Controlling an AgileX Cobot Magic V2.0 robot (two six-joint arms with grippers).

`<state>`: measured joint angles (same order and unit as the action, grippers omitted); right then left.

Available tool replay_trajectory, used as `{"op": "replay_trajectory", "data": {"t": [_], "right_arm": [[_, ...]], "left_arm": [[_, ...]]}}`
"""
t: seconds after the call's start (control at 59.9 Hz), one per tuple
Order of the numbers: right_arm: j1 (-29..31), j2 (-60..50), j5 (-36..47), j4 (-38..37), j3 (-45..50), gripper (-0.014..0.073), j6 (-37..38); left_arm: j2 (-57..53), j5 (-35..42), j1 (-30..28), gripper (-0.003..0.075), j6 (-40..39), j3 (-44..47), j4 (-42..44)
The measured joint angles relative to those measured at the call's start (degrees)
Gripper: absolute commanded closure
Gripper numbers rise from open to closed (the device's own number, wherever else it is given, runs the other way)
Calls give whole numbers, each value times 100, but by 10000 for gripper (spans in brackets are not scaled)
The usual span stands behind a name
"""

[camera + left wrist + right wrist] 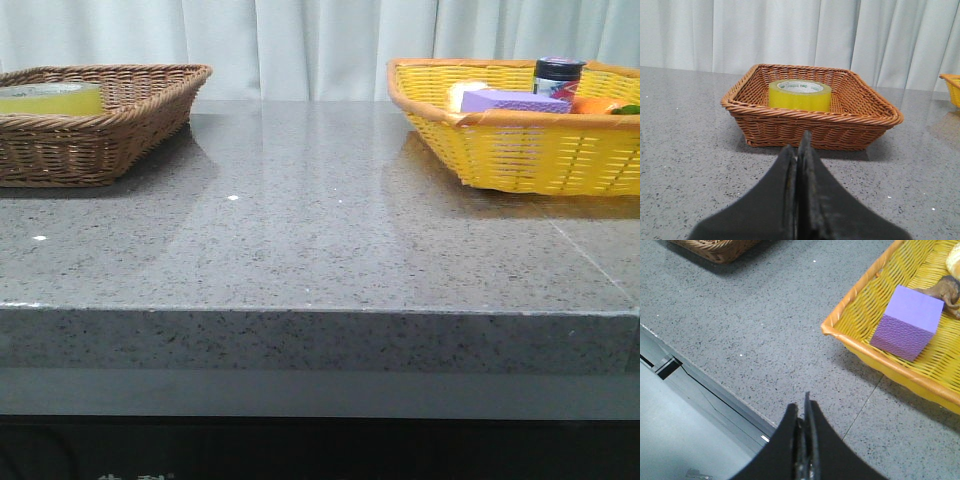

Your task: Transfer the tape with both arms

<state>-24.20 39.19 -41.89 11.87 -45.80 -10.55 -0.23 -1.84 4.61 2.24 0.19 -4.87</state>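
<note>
Both pincers, left gripper (799, 150) and right gripper (804, 412), are seen pressed together, empty. Tape (799, 95) lies inside the brown basket (860, 117). Left fingers should probably be parted before being lowered over the roll's wall, clear of the basket rim.

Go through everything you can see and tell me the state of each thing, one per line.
Yellow translucent tape roll: flat in brown wicker basket, ungrasped.
Purple rectangular sponge: in yellow woven basket.
Dark-lidded jar: upright, lid on.
Left pincer: shut, empty.
Right pincer: shut, empty.
</note>
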Motion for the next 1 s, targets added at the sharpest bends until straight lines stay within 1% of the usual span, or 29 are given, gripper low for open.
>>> {"op": "replay_trajectory", "data": {"t": [0.534, 0.634, 0.684, 0.768, 1.002], "right_arm": [[0, 0, 0, 0, 0, 662, 0], [53, -103, 26, 0, 143, 662, 0], [175, -241, 97, 0, 298, 662, 0], [546, -637, 400, -71, 700, 662, 0], [1670, -2468, 1864, -144, 2392, 662, 0]], "left_arm": [[0, 0, 0, 741, 0, 0, -9], [0, 12, 0, 741, 0, 0, -9], [0, 12, 0, 741, 0, 0, -9], [0, 12, 0, 741, 0, 0, -9], [0, 12, 0, 741, 0, 0, -13]]}}
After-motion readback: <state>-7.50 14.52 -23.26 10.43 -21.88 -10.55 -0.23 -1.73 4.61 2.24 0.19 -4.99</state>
